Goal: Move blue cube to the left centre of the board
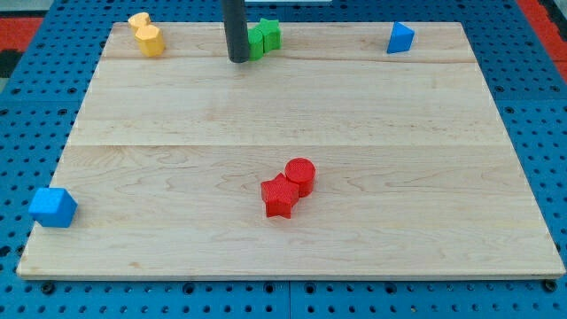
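The blue cube (52, 206) sits at the view's bottom left, at the left edge of the wooden board (292, 168). My tip (238, 59) rests near the view's top centre, right beside the left side of two green blocks (264, 37). The tip is far from the blue cube, up and to the right of it. A blue triangular block (400, 38) lies at the view's top right.
Two yellow blocks, a heart (138, 20) and a hexagonal one (150, 40), sit touching at the view's top left. A red cylinder (300, 175) and a red star (280, 197) touch each other below the board's centre. A blue pegboard surrounds the board.
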`<state>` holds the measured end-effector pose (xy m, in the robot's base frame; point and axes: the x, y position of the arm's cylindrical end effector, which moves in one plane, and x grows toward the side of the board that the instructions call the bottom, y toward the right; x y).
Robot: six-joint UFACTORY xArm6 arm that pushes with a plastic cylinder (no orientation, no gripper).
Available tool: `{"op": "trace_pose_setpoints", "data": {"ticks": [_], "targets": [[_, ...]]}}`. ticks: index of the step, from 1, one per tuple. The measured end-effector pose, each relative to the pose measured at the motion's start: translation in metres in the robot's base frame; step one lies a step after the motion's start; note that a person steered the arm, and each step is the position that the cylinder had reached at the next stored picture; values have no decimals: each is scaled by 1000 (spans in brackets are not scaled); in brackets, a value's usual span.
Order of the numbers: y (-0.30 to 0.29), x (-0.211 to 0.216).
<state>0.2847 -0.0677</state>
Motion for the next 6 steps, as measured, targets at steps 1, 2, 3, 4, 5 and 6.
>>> {"op": "trace_pose_setpoints", "data": {"ticks": [1, 2, 3, 4, 5, 6], "targets": [[-27, 88], [-68, 203], [-116, 308], [-229, 329], [-223, 285], [-166, 233]]}}
